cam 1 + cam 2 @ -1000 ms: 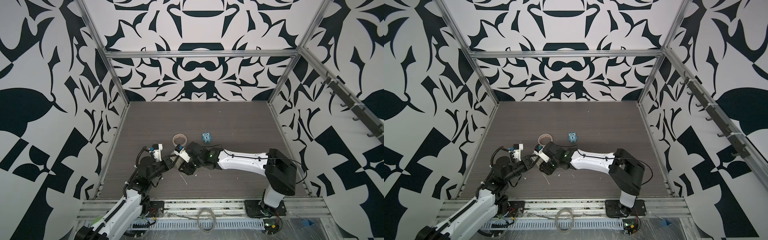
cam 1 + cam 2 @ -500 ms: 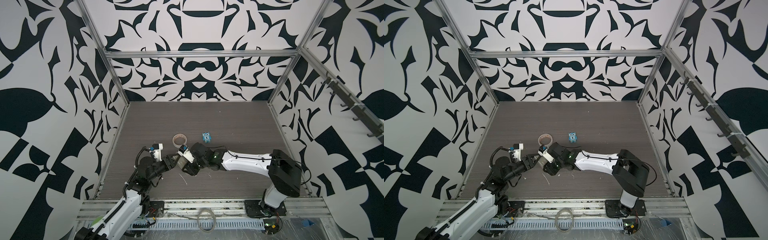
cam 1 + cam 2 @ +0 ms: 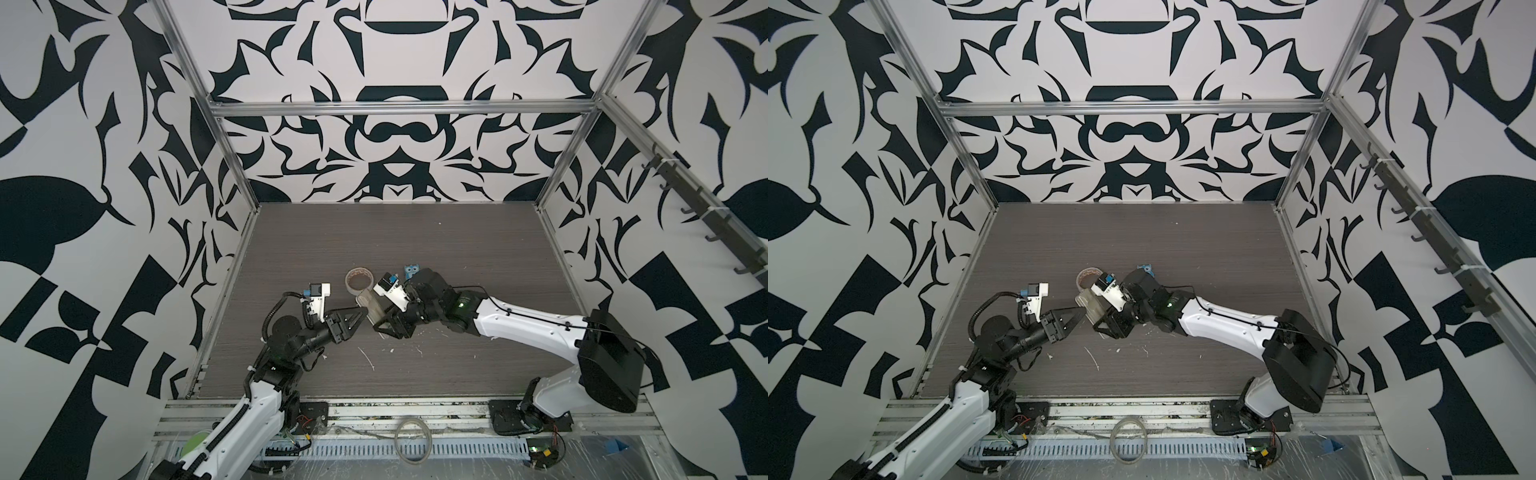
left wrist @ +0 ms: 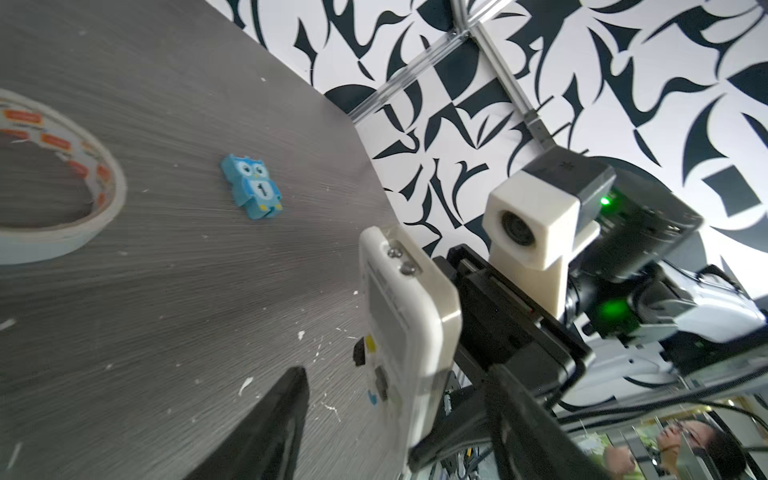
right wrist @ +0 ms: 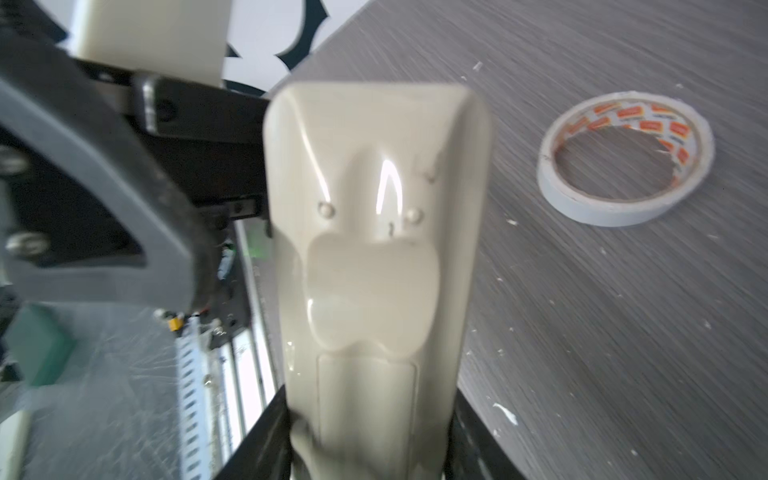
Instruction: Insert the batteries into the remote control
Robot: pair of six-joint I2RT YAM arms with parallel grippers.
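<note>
- We see the remote control [image 3: 371, 306] lifted clear of the bench [image 3: 415, 245], front of centre. It is tilted, and its free rounded end points toward the tape roll [image 3: 359, 281].
- The right gripper [image 3: 390, 324] is clamped on it. In the right wrist view its jaws press both long edges of the lower body, and the plain back faces that camera.
- The left gripper [image 3: 360, 316] meets the remote from the left with its jaws apart. In the left wrist view one jaw stands off the display-and-button face with a gap and the other sits on the back side. We cannot tell whether either touches.
- The tape roll lies flat just beyond the remote.
- A blue owl figure [image 3: 411, 271] lies near the roll, just behind the right gripper.
- White flecks [image 3: 368, 358] dot the bench below the grippers.
</note>
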